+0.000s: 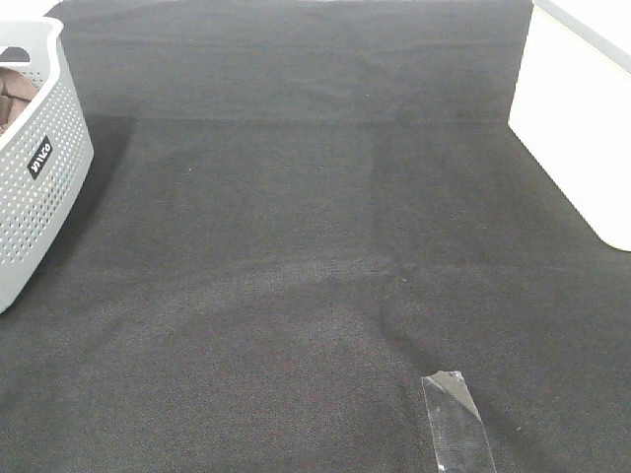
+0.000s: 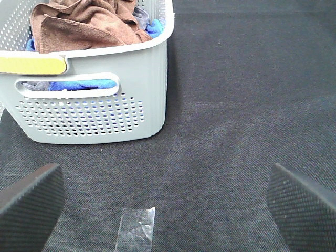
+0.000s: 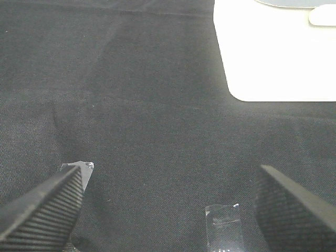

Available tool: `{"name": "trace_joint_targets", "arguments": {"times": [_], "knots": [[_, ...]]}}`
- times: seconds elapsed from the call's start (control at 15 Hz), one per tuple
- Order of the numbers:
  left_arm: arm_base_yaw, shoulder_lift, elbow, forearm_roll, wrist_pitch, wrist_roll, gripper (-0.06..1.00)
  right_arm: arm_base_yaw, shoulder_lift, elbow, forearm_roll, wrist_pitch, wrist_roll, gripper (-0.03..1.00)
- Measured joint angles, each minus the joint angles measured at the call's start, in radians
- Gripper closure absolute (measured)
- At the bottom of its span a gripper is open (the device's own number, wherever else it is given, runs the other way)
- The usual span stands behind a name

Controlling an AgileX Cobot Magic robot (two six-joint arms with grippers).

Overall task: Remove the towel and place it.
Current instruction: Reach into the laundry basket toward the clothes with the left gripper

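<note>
- My left gripper (image 2: 163, 176) stood wide open. Its two ribbed fingers (image 2: 29, 205) were far apart and held nothing, above the dark cloth-covered table (image 2: 252, 94).
- My right gripper (image 3: 170, 173) was spread wide as well, empty, over the same dark surface.
- The towel (image 2: 86, 23), reddish-brown, lay bunched inside the grey perforated basket (image 2: 89, 113), heaped above its rim.
- In the high view the basket sat at the upper left of the frame, with only a small part of the towel showing at the edge.
- Blue cloth (image 2: 86, 84) showed through the basket's handle slot, lower in the basket than the towel.
- A strip of clear tape (image 1: 455, 424) lay flat on the table at the lower right of the high view.
- A white box (image 1: 577, 118) sat at the upper right of the high view, well apart from the basket.
- Neither gripper touched the towel or the basket.
</note>
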Motion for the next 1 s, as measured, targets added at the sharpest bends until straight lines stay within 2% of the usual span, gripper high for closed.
{"name": "trace_joint_targets", "arguments": {"times": [0.2,0.33,0.47,0.67,0.87,1.0], "knots": [[0.0,0.005,0.0,0.0,0.0,0.011,-0.05,0.0,0.0,0.0,0.0,0.0,0.0,0.14],[0.0,0.103,-0.054,0.0,0.0,0.086,-0.05,0.0,0.0,0.0,0.0,0.0,0.0,0.14],[0.0,0.278,-0.173,0.014,-0.016,0.241,-0.05,0.0,0.0,0.0,0.0,0.0,0.0,0.14],[0.0,0.631,-0.4,0.077,-0.024,0.512,-0.05,0.0,0.0,0.0,0.0,0.0,0.0,0.14],[0.0,0.949,-0.651,0.144,0.069,0.779,-0.05,0.0,0.0,0.0,0.0,0.0,0.0,0.14],[0.0,1.141,-0.789,0.199,0.14,0.842,-0.04,0.0,0.0,0.0,0.0,0.0,0.0,0.14]]}}
